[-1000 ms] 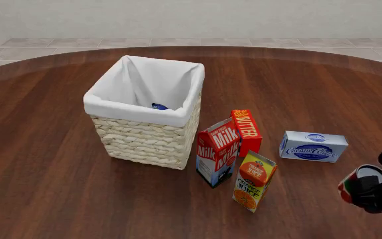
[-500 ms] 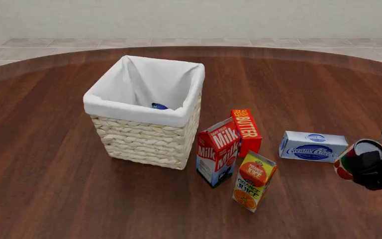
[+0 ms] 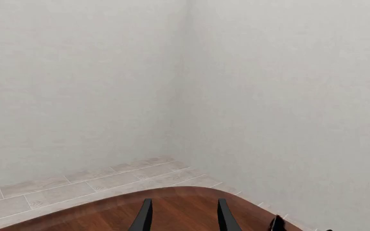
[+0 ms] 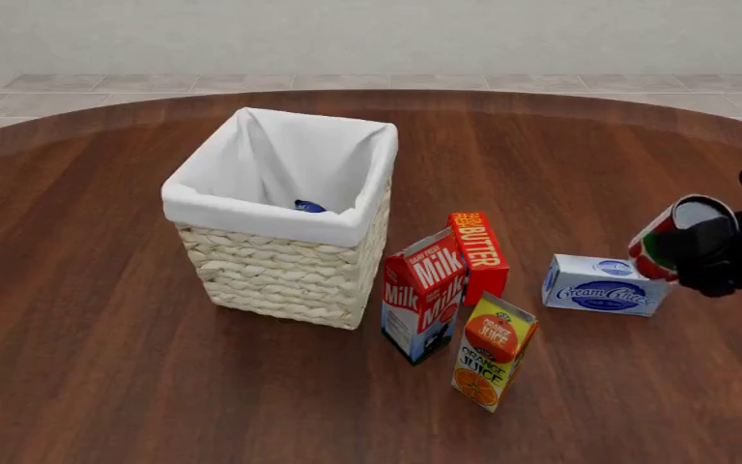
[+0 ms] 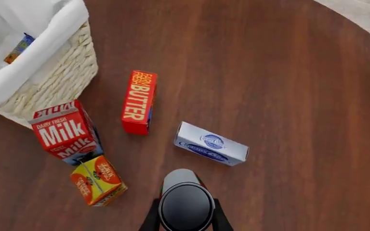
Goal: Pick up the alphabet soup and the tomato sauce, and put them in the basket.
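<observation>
**A:** Where is the tomato sauce?

**B:** The right gripper (image 4: 703, 253) holds the tomato sauce can (image 4: 670, 242) in the air at the right edge of the front view. The can is tilted, white top up and toward the right. It hangs above the table (image 4: 88, 348), over the right end of the cream cheese box (image 4: 607, 284). The jaws are clamped on the can's sides.

**A:** And the soup?

**B:** The alphabet soup can (image 4: 308, 206) is inside the basket (image 4: 287, 266). Only a sliver of blue shows past the white liner in the front view. The right wrist view shows a blue and orange strip of it (image 5: 19, 47) against the liner.

**A:** Where is the basket?

**B:** Left of centre on the table, well apart from the held can. Between them stand a milk carton (image 4: 421, 295), a butter box (image 4: 478, 255) and an orange juice carton (image 4: 493, 352). The milk carton is just beside the basket's near right corner.

**A:** What about the left arm?

**B:** It is outside the front view. Its wrist camera looks at a bare wall corner and the table's far edge. The left gripper (image 3: 183, 216) shows only two dark fingertips (image 3: 144, 217) with a gap between them and nothing held.
</observation>
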Controlling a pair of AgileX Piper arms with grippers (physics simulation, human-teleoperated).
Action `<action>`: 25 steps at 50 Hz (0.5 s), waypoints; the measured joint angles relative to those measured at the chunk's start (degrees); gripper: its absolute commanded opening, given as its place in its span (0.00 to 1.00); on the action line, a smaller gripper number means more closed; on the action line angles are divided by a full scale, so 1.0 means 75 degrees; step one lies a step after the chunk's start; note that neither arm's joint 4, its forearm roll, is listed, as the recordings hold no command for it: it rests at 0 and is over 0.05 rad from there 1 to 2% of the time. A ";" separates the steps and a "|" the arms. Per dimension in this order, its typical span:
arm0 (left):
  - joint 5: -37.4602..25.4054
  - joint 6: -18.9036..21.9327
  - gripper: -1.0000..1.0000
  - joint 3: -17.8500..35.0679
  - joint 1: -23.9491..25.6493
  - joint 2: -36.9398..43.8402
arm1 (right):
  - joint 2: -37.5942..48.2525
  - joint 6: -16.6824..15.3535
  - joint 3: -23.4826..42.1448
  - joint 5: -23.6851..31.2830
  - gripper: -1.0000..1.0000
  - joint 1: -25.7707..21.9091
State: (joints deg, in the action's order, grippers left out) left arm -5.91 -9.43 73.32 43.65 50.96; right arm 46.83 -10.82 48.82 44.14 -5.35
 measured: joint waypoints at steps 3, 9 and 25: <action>0.0000 0.0000 1.00 0.0000 0.0000 0.0000 | 0.0108 -0.0005 0.0115 -0.0048 0.00 -0.0107; 0.0000 0.0000 1.00 0.0000 0.0000 0.0000 | 0.0300 -0.0013 0.0323 -0.0127 0.00 -0.0288; 0.0000 0.0000 1.00 0.0000 0.0000 0.0000 | 0.0731 0.0032 0.0789 -0.0347 0.00 -0.0819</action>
State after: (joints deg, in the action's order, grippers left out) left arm -5.91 -9.43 73.32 43.65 50.96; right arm 52.31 -10.58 54.74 41.54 -11.50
